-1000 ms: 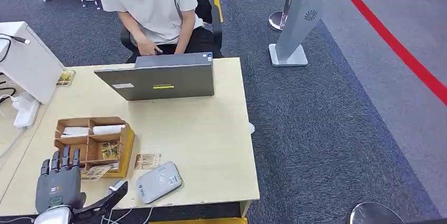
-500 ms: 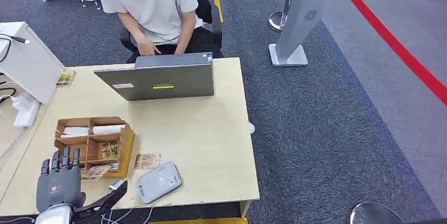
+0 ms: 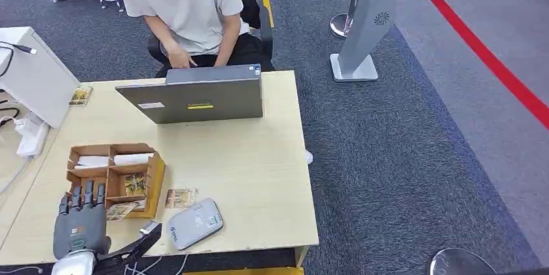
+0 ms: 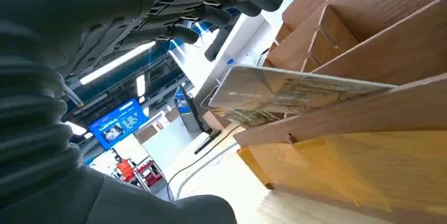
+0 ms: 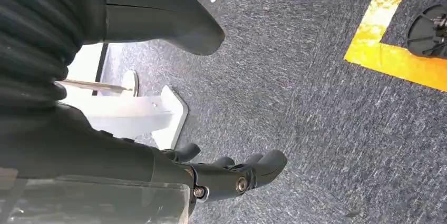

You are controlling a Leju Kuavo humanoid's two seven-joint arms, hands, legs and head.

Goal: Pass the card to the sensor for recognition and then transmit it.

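A grey card reader (image 3: 195,223) lies near the table's front edge. One printed card (image 3: 181,197) lies flat just behind it. Another card (image 3: 122,210) (image 4: 284,89) sticks out of the front slot of a wooden organizer box (image 3: 155,181) (image 4: 379,18). A third card (image 3: 134,184) stands in a compartment. My left hand (image 3: 81,226) (image 4: 105,13) hovers at the box's front left corner, fingers stretched out, thumb spread toward the reader, holding nothing. Its fingers sit just short of the protruding card. My right hand (image 5: 211,174) hangs over the carpet, fingers loosely bent, holding nothing.
A person sits behind an open laptop (image 3: 194,97) at the table's far side. A white device (image 3: 32,74) with cables stands at the left. A grey floor stand (image 3: 366,22) and a red floor line (image 3: 479,48) are to the right of the table.
My left hand has shifted slightly right, closer to the box's front corner and the protruding card. Everything else is still.
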